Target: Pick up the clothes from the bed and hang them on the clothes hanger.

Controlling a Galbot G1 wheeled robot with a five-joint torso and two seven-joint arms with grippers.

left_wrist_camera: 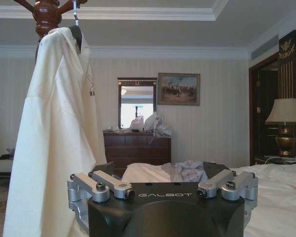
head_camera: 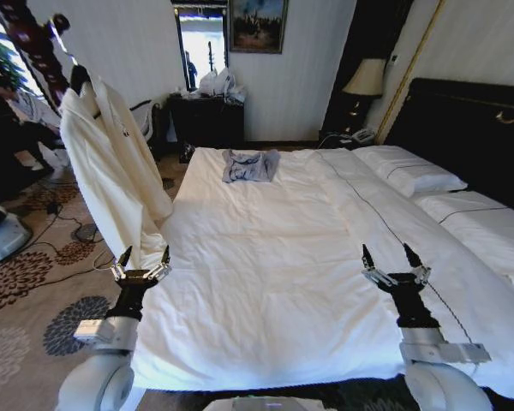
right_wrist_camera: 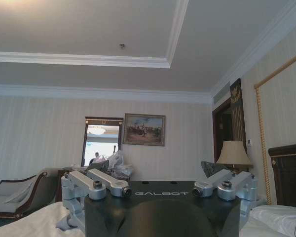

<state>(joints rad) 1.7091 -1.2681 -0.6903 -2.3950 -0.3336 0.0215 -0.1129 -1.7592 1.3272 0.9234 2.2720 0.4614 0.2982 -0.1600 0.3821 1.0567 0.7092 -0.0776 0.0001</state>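
The clothes [head_camera: 111, 163] are seen as 1 long cream jacket of soft cloth with a tiny dark print near the chest. They are hung on the black clothes hanger [left_wrist_camera: 77, 34], which is hooked by its thin silver hook on a brown wood pole stand [left_wrist_camera: 47, 15] just beside the bed [head_camera: 265, 282]. A small grey-blue garment [head_camera: 249, 165] is left lying on the white sheet far up the bed. The left claw [head_camera: 142, 256] is held open at the bed's edge near the jacket's hem. The right claw [head_camera: 392, 257] is held open above the sheet
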